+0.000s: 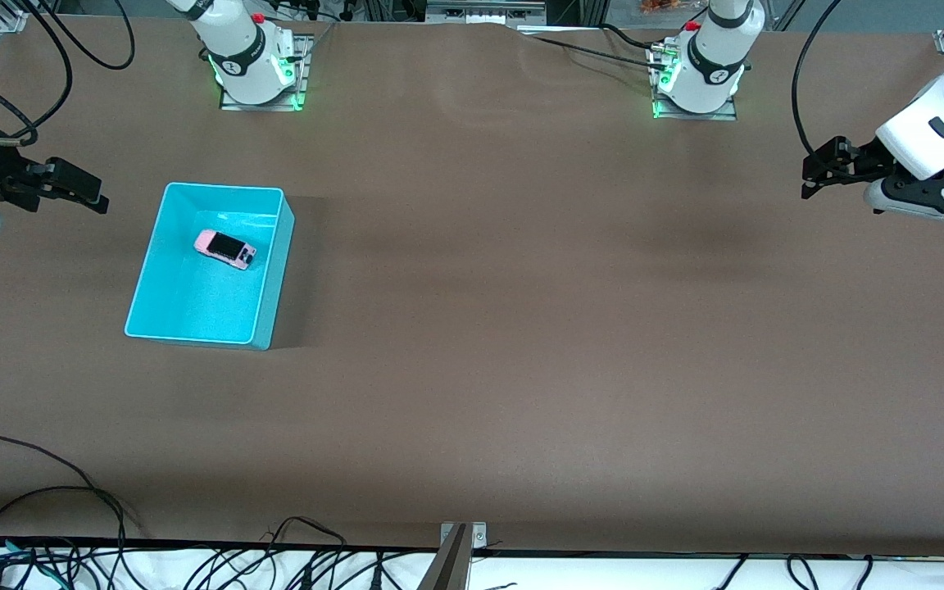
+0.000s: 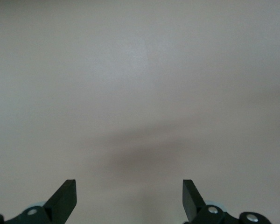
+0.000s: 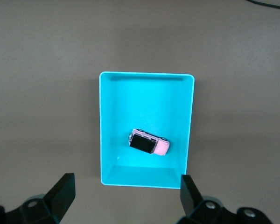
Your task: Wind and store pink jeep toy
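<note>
Wide brown matte table [image 1: 480, 328], flat surface, cables trailing along the edge nearest the front camera

Left arm, white with black wrist: comes in from its base at the top of the front view and hangs out over the table margin at its own end. Left gripper [image 1: 808, 176], black two-finger type, jaws spread wide, nothing between them. In the left wrist view the left gripper [image 2: 129, 198] shows both fingertips [image 2: 65, 196] apart over bare brown tabletop, only a soft shadow beneath. Arm waits

Right arm: mostly out of the front view at its own end of the table. Right gripper [image 1: 83, 190], black, in the air just beside the bin on the side toward the right arm's end of the table. Right wrist view looks down at the bin; right gripper [image 3: 126, 193] jaws stand wide apart, empty, fingertips [image 3: 63, 191] clear of the rim

Turquoise rectangular plastic bin [image 1: 156, 315], open top, upright on the table toward the right arm's end, well apart from the left gripper. Same bin in the right wrist view [image 3: 147, 179]

Pink jeep toy [image 1: 224, 249], tiny boxy car, pale pink body with black roof: lying inside the bin on its floor, set at a slant to the walls, in the half farther from the front camera. Seen also in the right wrist view [image 3: 149, 143], apart from the walls, untouched by either gripper
</note>
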`<act>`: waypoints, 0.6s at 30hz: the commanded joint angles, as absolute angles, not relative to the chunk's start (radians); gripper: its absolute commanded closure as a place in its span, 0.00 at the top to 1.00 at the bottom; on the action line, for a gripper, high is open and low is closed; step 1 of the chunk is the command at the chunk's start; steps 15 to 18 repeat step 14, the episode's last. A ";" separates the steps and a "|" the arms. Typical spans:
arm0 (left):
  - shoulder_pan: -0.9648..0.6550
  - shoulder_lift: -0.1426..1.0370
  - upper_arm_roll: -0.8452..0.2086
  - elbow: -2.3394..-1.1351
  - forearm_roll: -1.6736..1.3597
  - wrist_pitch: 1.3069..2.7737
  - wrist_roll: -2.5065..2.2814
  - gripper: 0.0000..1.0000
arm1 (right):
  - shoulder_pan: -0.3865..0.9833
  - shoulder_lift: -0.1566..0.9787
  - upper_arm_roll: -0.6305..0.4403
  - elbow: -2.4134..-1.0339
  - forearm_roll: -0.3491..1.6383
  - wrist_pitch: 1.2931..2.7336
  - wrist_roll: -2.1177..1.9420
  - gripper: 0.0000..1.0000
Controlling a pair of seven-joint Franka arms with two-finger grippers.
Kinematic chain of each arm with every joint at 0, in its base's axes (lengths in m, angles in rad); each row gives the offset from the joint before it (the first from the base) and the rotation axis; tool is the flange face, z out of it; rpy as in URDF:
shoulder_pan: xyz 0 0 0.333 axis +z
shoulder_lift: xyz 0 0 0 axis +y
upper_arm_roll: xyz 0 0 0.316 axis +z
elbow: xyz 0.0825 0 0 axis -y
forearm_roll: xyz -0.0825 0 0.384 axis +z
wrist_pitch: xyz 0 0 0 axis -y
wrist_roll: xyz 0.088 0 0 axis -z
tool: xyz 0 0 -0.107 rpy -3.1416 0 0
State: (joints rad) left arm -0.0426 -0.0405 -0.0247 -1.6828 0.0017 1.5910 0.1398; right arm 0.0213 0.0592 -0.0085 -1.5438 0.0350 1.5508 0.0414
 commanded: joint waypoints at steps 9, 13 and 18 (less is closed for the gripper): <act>-0.051 -0.021 -0.023 -1.644 0.021 1.572 0.126 1.00 | 0.011 0.048 -0.002 -1.557 0.006 1.562 0.025 1.00; -0.052 -0.021 -0.023 -1.644 0.021 1.572 0.126 1.00 | 0.011 0.048 -0.002 -1.559 0.006 1.560 0.025 1.00; -0.051 -0.021 -0.023 -1.644 0.021 1.572 0.126 1.00 | 0.011 0.049 -0.002 -1.557 0.006 1.559 0.025 1.00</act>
